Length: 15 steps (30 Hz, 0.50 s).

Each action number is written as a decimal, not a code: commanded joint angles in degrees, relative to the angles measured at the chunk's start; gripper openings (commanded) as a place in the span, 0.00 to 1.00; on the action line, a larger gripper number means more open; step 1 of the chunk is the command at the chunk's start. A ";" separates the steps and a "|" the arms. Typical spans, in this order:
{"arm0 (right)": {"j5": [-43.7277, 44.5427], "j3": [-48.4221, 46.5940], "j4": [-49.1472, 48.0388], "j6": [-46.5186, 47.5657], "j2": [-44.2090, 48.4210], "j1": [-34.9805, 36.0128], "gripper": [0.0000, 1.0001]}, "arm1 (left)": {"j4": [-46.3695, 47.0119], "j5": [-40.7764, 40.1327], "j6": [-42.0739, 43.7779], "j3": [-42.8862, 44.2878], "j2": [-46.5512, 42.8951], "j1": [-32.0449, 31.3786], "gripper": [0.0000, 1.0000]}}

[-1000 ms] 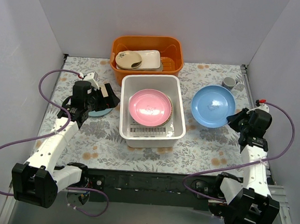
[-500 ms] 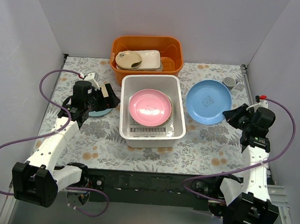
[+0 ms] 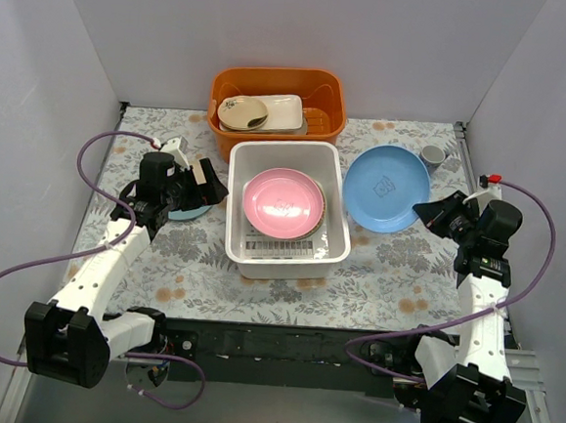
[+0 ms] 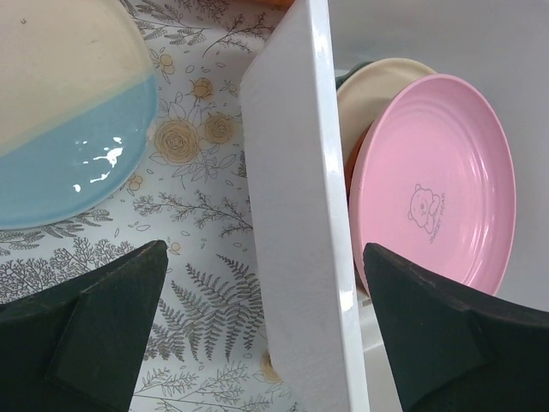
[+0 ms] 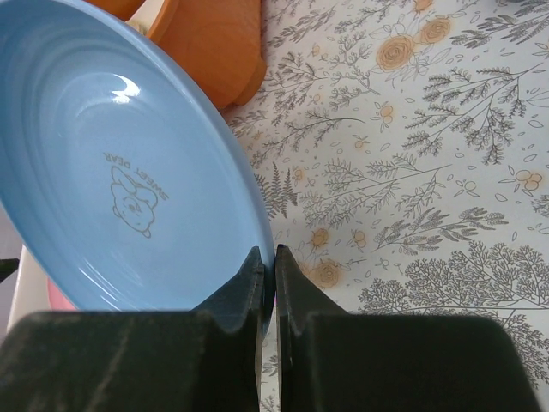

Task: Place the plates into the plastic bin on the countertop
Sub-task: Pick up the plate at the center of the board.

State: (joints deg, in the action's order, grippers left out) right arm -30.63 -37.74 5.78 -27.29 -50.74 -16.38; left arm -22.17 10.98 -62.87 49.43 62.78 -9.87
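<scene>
Light blue plate (image 3: 384,188): pinched at its rim in my right hand (image 5: 267,275), tilted over the desk (image 3: 386,274), just right of the plastic bin (image 3: 281,258) | pink plate (image 3: 283,203): lying inside the bin | left hand (image 3: 200,181): spread wide over the bin's left wall, teal plate (image 4: 69,163) on the desk beside it

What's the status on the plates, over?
Right pincer shut on blue plate, beside white bin. Left pincer open, straddling bin's left wall. Pink plate already in. Nothing blocking.
</scene>
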 commanded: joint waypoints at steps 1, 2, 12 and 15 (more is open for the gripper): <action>-2.85 -2.52 -4.29 -1.54 0.20 0.91 0.01 | 0.64 0.71 0.20 -0.04 0.15 0.20 0.98; -2.77 -2.78 -4.37 -1.54 0.20 1.17 0.01 | 0.64 0.71 0.21 -0.12 0.15 0.29 0.98; 0.57 -3.75 -5.25 -2.07 -2.34 7.76 0.01 | 0.55 0.71 0.20 -0.04 0.50 0.20 0.98; 3.02 -4.27 -5.25 -2.33 -3.31 11.54 0.01 | 0.64 0.71 0.20 -0.12 0.59 0.29 0.98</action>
State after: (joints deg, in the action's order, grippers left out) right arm -30.06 -38.33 4.19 -28.53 -53.39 -8.40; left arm -22.17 11.20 -62.87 49.43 63.55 -9.87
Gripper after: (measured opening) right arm 0.103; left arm 0.982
